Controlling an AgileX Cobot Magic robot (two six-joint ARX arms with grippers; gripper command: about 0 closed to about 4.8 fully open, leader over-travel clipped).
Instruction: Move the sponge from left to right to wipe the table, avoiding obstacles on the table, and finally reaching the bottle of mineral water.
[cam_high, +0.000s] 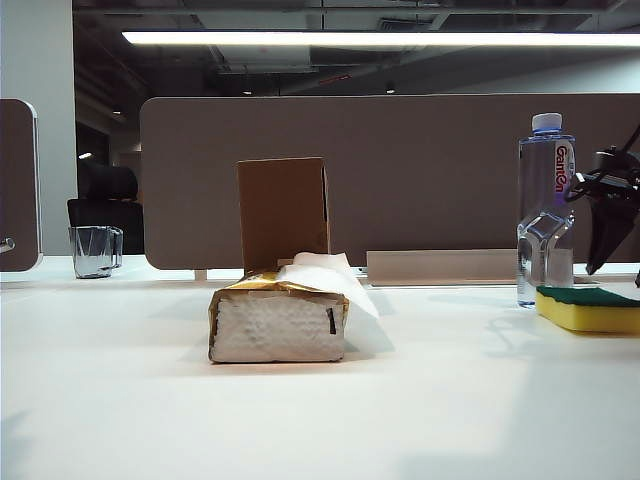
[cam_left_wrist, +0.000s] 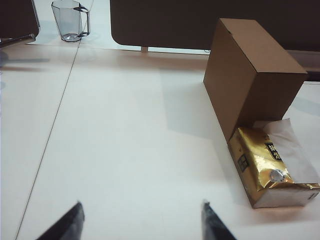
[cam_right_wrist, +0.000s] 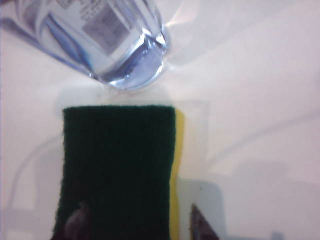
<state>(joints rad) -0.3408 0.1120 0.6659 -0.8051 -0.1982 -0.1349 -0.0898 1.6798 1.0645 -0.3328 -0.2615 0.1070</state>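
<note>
The sponge (cam_high: 588, 308), yellow with a dark green top, lies flat on the white table (cam_high: 300, 420) at the far right, right beside the base of the bottle of mineral water (cam_high: 546, 210). In the right wrist view the sponge (cam_right_wrist: 120, 170) nearly touches the bottle (cam_right_wrist: 115, 45). My right gripper (cam_high: 612, 260) hangs just above the sponge, open; its fingers (cam_right_wrist: 197, 222) straddle it without gripping. The obstacles stand mid-table: a gold tissue pack (cam_high: 280, 320) and, behind it, a brown cardboard box (cam_high: 283, 212). My left gripper (cam_left_wrist: 142, 215) is open over bare table, left of the box (cam_left_wrist: 250, 75) and tissue pack (cam_left_wrist: 267, 165).
A clear glass mug (cam_high: 95, 250) stands at the far left rear, also in the left wrist view as the mug (cam_left_wrist: 71, 20). Brown-grey divider panels (cam_high: 400, 170) close off the back of the table. The sponge sits near the right edge of the exterior view.
</note>
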